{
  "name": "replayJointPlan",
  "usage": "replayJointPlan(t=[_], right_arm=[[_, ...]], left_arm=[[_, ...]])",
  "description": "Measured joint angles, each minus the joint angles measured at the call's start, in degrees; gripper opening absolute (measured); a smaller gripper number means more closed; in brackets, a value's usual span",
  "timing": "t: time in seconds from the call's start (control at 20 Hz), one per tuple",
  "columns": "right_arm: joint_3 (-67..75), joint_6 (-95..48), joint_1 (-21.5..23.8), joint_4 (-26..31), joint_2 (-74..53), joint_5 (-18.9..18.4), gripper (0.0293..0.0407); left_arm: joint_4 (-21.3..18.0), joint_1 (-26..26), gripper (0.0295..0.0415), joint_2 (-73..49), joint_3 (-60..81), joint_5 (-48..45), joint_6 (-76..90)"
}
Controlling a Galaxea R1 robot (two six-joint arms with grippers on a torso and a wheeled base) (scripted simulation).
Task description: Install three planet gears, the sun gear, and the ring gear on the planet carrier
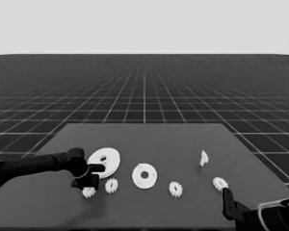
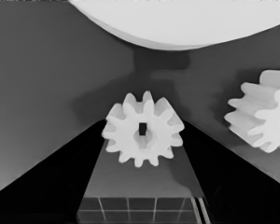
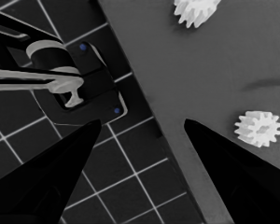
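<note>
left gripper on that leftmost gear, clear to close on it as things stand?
Probably yes. The left gripper is open, its fingers either side of the leftmost gear, which lies flat between them. The neighbouring gear and the larger round part lie apart from it, outside the fingers.

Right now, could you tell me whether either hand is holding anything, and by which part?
Nothing is held. The left hand hangs open over a planet gear lying between its fingers; the right hand waits open at the table's right corner.
</note>
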Motion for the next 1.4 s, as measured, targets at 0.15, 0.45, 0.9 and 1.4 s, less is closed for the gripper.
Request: replayJointPlan(t=[0.15,0.45,0.9,1.4], right_arm=[[0.00,0.00,0.00,0.00,0.00,0.00,0.0385],[0.00,0.00,0.00,0.00,0.00,0.00,0.0385],[0.00,0.00,0.00,0.00,0.00,0.00,0.0385],[0.00,0.00,0.00,0.00,0.00,0.00,0.0385]], left_arm=[[0.00,0.00,0.0312,0.00,0.00,0.00,0.00],[-9.15,-10.26,0.0312,-2.98,7.20,5.13,-2.65],[-11.73,-13.98,0.0312,19.85,1.96,10.38,-22.13],[-5.81,-7.62,0.0312,37.22,-16.76,9.23,-18.60]])
